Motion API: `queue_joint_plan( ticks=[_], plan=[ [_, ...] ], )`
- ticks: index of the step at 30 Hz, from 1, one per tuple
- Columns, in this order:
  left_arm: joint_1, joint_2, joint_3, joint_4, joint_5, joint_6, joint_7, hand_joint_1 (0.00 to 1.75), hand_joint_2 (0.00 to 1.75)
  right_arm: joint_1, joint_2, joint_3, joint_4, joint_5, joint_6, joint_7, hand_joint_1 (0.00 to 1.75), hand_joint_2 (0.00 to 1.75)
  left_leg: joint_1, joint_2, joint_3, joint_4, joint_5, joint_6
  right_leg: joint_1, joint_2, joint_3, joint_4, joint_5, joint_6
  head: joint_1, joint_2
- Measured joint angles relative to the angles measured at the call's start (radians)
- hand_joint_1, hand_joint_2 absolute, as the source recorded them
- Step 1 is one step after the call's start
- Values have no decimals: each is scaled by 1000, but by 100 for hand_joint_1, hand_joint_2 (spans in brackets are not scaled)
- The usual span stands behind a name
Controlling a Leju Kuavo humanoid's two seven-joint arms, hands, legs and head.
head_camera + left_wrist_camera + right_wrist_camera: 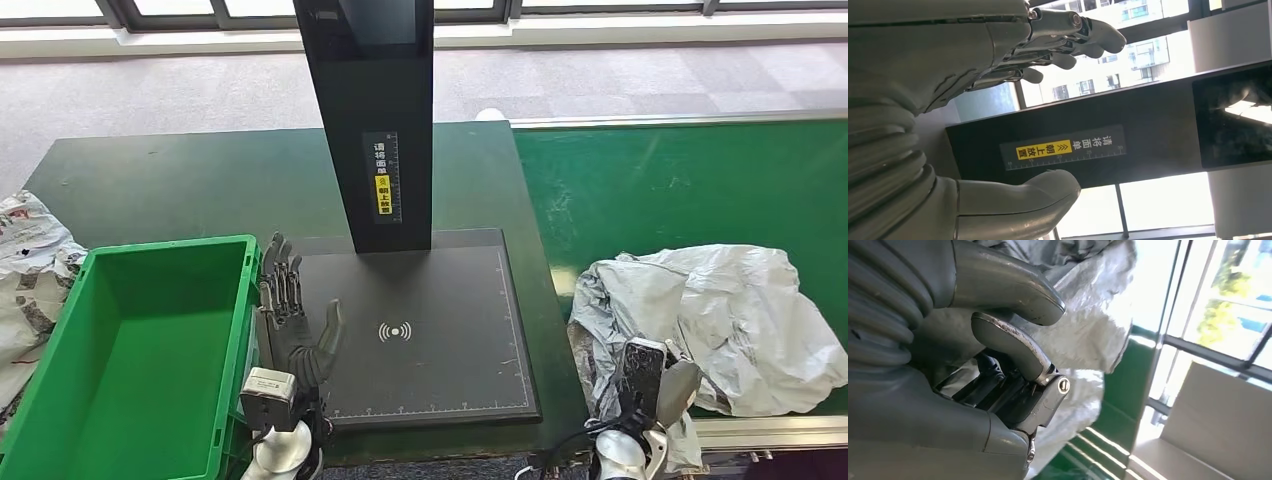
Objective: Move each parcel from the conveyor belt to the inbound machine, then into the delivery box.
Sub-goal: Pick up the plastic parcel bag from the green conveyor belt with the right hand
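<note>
the parcel [720, 320], a crumpled grey plastic mailer, lies on the near part of the green conveyor belt [680, 180] at the right, its left edge just over the belt's left border. the right hand [655, 385] is at the parcel's near left corner, touching it; in the right wrist view its fingers [1018, 347] are curled in against the grey plastic, but whether they have actually clamped a fold i cannot tell.

left of the belt sits the inbound machine [420, 330], a flat black scan plate with a wireless mark at its middle and a tall black post [375, 120] rising from its far edge, bearing a yellow label. nothing lies on the plate. the left hand [295, 315] is held over the plate's left edge, fingers apart and pointing away, holding nothing.

just left of it stands the delivery box [130, 350], a green plastic crate, empty inside. both rest on a dark green worktop [200, 180]. more crumpled mailers [30, 270] lie at the far left, beside the box.
</note>
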Motion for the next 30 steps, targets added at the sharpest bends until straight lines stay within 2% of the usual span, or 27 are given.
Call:
queue_joint_plan(
  ticks=[9, 21, 25, 28, 29, 30],
  plan=[
    [0, 0, 2, 0, -3, -11, 0, 0, 175, 73, 10, 129, -224, -6, -18, 0, 175, 175, 0, 0, 0, 0, 0, 0, 0, 0, 0, 0, 0, 0, 0, 0],
    [0, 0, 2, 0, -4, -13, 0, 0, 175, 78, 11, 138, -241, -3, -18, 0, 175, 175, 0, 0, 0, 0, 0, 0, 0, 0, 0, 0, 0, 0, 0, 0],
    [0, 0, 2, 0, -8, -24, 0, 0, 175, 97, 14, 178, -310, -8, -18, 0, 175, 175, 0, 0, 0, 0, 0, 0, 0, 0, 0, 0, 0, 0, 0, 0],
    [0, 0, 3, 1, -13, -42, 0, 0, 175, 124, 4, 322, -411, -61, 24, 18, 44, 175, 0, 1, 0, 0, 0, 0, 0, 1, 0, 0, 0, 0, 0, 0],
    [0, 0, 3, 1, -15, -45, 0, 0, 175, 116, 4, 359, -396, 63, 26, 88, 0, 175, 0, 1, 1, 0, 0, 0, 0, 1, 0, 0, 0, 0, 0, 0],
    [0, -1, 3, 1, -16, -44, 0, 0, 175, 100, 6, 360, -357, 214, 24, 156, 0, 175, 0, 1, 1, 0, 0, 0, 0, 1, 0, 0, 0, 0, 0, 0]
  ],
)
